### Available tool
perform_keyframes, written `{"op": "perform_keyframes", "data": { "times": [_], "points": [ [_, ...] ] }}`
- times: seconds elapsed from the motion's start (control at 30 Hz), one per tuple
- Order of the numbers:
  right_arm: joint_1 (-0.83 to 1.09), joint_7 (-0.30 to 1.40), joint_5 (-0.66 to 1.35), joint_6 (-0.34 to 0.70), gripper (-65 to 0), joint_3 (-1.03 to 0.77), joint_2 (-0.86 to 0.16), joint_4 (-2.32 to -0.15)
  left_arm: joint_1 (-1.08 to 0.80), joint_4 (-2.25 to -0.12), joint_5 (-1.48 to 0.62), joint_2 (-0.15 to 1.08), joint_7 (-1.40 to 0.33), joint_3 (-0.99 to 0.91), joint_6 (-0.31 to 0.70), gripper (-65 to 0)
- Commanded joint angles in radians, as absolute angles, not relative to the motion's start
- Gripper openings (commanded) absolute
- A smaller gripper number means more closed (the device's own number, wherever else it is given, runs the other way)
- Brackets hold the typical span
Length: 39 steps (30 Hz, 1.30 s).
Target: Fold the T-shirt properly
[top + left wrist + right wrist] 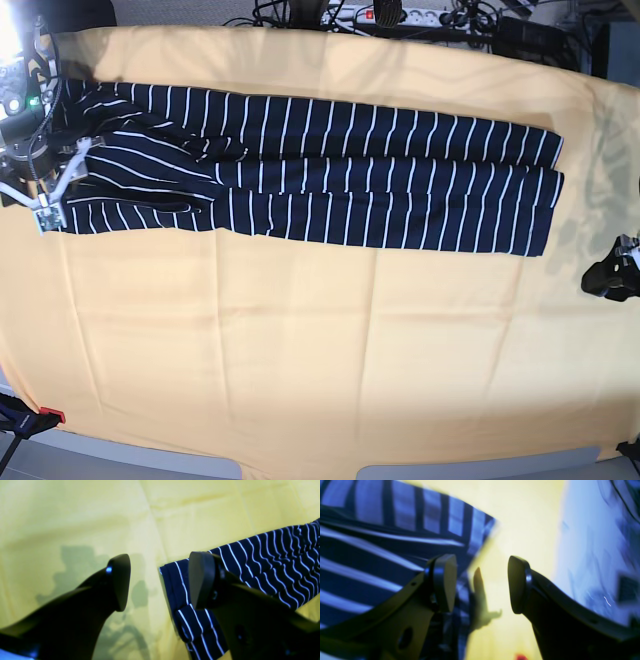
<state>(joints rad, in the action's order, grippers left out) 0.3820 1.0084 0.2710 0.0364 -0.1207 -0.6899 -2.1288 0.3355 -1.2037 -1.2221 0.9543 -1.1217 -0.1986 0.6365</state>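
T-shirt [300, 170] in long band, 9 to 3 o'clock. Both jaws released, empty. Regrip each end squarely, carry across evenly, avoid dragging yellow cloth [300, 350].

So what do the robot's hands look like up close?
Each hand is a pincher with two curved black fingers. The left gripper has fingers ending in flat, rounded pads, one with a tiny blue glint. The right gripper looks the same, with small round holes in its fingers.
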Motion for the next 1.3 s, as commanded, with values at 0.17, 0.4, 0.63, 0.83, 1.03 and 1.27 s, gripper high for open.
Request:
{"op": "perform_keyframes", "data": {
  "times": [0.17, 0.4, 0.63, 0.83, 1.03, 1.27],
  "points": [
    [0.374, 0.995, 0.480, 0.228, -40.2, -0.132, -0.709, -2.232, 0.357, -1.215, -1.238, 1.006, -1.099, -0.287, 0.645, -26.6],
    [0.409, 0.943, 0.614, 0.380, -59.0, -0.132, -0.709, -2.170, 0.357, -1.215, -1.239, 1.019, -1.108, -0.327, 0.635, -26.6],
    [0.406, 0.807, 0.576, 0.503, -65.0, -0.132, -0.607, -1.900, 0.357, -1.215, -1.266, 1.019, -1.147, -0.328, 0.635, -26.6],
    [0.377, 0.903, 0.576, 0.500, -65.0, -0.132, -0.554, -1.749, 0.357, -1.216, -1.291, 1.020, -1.160, -0.330, 0.635, -26.6],
    [0.381, 0.958, 0.579, 0.443, -65.0, -0.132, -0.554, -1.814, 0.357, -1.215, -1.291, 1.019, -1.223, -0.405, 0.597, -26.6],
    [0.403, 1.045, 0.505, 0.271, -65.0, -0.132, -0.554, -1.980, 0.207, -1.215, -1.327, 1.028, -1.241, -0.570, 0.573, -26.6]
  ]
}}
